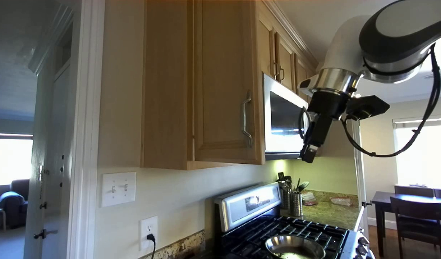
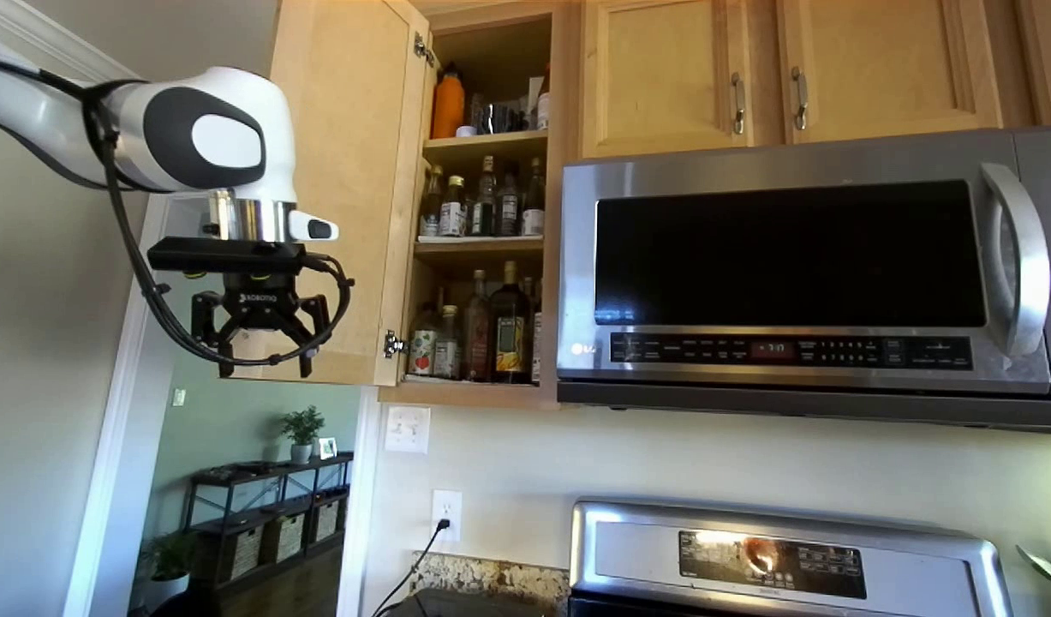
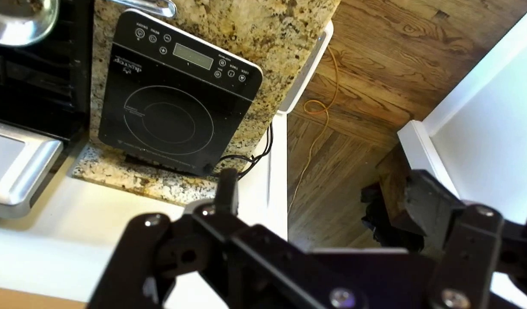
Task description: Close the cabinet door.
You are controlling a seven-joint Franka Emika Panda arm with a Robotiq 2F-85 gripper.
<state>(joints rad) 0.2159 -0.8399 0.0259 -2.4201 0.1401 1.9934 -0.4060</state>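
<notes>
The tall light-tan cabinet door stands open in both exterior views. One exterior view shows its outer panel (image 1: 220, 79) with the silver bar handle (image 1: 244, 118) near its free edge. Its inner face (image 2: 345, 171) shows in an exterior view, with hinges at its right edge and the handle hidden. My gripper is open and empty; its fingers point down and stand wide apart (image 2: 265, 367). It hangs beyond the door's free edge (image 1: 309, 153), overlapping the lower inner face in an exterior view; no contact shows. The wrist view has both fingers (image 3: 327, 197) but no recognisable door.
The open cabinet holds several bottles (image 2: 508, 317). A stainless microwave (image 2: 791, 257) is right of it, under shorter doors (image 2: 666, 77). Below are a stove (image 1: 249, 208) with a pan (image 1: 295, 246) and a black induction cooktop (image 3: 169, 103). A cable (image 1: 427, 118) hangs from the arm.
</notes>
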